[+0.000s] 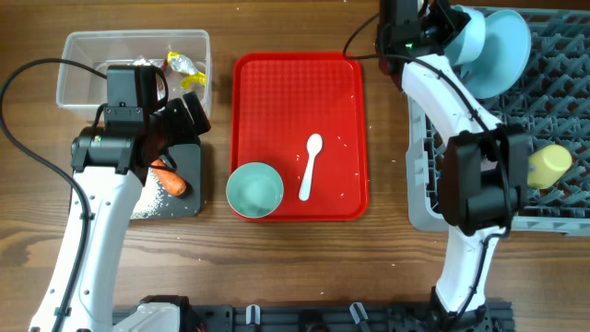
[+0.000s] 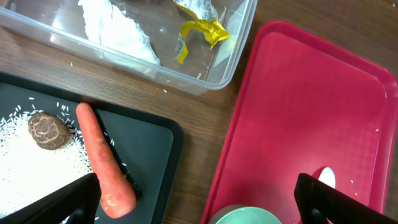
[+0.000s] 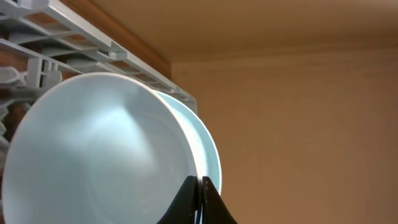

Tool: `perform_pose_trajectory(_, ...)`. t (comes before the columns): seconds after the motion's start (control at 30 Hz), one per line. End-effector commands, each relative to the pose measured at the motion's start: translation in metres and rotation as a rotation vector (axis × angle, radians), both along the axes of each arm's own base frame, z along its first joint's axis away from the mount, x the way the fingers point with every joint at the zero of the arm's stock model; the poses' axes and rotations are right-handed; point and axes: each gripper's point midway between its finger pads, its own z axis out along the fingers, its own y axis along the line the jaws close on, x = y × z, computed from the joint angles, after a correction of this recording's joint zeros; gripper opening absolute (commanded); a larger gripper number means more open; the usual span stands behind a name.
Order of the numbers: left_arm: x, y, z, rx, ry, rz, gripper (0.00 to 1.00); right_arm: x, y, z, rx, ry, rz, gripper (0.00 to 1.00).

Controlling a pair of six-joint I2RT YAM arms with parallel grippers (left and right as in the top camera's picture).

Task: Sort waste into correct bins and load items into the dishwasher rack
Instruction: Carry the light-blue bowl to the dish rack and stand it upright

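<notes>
We judge the job to be mostly done. Left of the red tray (image 1: 277, 92), the clear tub (image 1: 88, 55) holds the yellow wrapper (image 2: 199, 28) and the crumpled tissue (image 2: 118, 28). The black bin (image 2: 149, 143), nearer us on that same side, holds the carrot (image 2: 102, 158), the brown lump (image 2: 48, 130) and the rice grains (image 2: 31, 168). Right of the tray, the dishwasher rack (image 1: 562, 101) carries the plate (image 1: 509, 46) and the racked bowl (image 3: 106, 155) on edge at its far end, and the yellow cup (image 1: 548, 164) lies further toward us. We see no pink cup.

What is left sits on the tray itself: the second bowl (image 1: 254, 189), mouth up at the near left corner, and the white spoon (image 1: 310, 169) just to its right, with a few stray grains around them.

The spoon's long axis runs nearly along the tray's long side. Its scoop end points away from us and its handle leans slightly toward the second bowl. The carrot lies slantwise, with its narrow end toward the tub and its thick end toward the tray's near corner.

The left gripper (image 2: 196, 196) hangs to the left of the tray with its fingers spread wide, holding nothing. The right gripper (image 3: 200, 196), far right of the tray, has its fingers pressed together at the racked bowl's lower rim. We cannot tell whether they pinch that rim.
</notes>
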Motion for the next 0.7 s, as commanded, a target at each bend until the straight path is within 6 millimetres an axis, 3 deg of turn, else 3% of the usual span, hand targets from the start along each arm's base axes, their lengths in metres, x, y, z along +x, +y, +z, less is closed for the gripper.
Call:
perform_pose_trajectory(0.0, -0.002, 0.001, 0.003, -0.009, -0.012, 0.01, 1.0, -0.001, -0.014, -0.014, -0.072, 0.066, -0.057, 0.04)
perform_pose_trajectory(0.13, -0.002, 0.001, 0.003, -0.01, -0.011, 0.01, 1.0, -0.002, -0.023, -0.013, -0.088, 0.083, -0.075, 0.04)
perform_pose_trajectory(0.3, -0.002, 0.001, 0.003, -0.009, -0.012, 0.01, 1.0, -0.001, -0.033, 0.017, -0.127, -0.024, -0.141, 0.04)
perform_pose_trajectory(0.67, -0.002, 0.001, 0.003, -0.009, -0.011, 0.01, 1.0, 0.001, -0.026, -0.002, -0.13, 0.019, -0.127, 0.04)
